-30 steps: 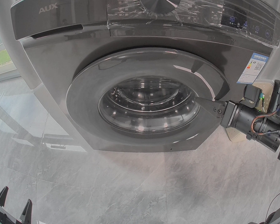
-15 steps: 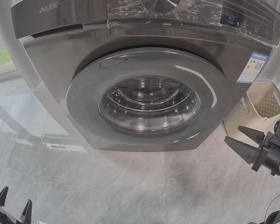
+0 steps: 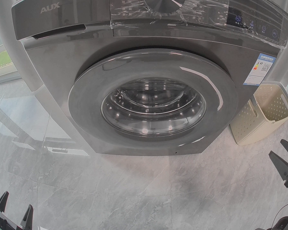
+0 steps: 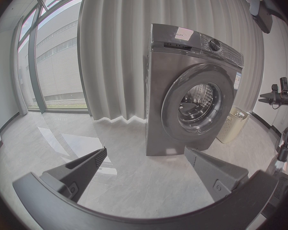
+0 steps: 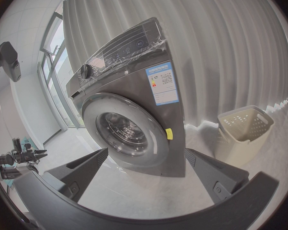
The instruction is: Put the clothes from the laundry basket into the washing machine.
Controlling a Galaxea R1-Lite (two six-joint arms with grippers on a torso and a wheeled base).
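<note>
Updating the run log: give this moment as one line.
door: shut; laundry basket: beside washing machine; left gripper: open, empty; right gripper: open, empty

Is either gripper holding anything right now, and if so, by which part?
Nothing is held. The left gripper and the right gripper are both open and empty, apart from the washing machine and the laundry basket.

Washing machine (image 3: 144, 48): round door (image 3: 86, 103) closed (glass centre). The laundry basket (image 3: 262, 118) stands just beside its right side. The right gripper (image 3: 276, 147), fingers spread, hangs near the basket.
</note>
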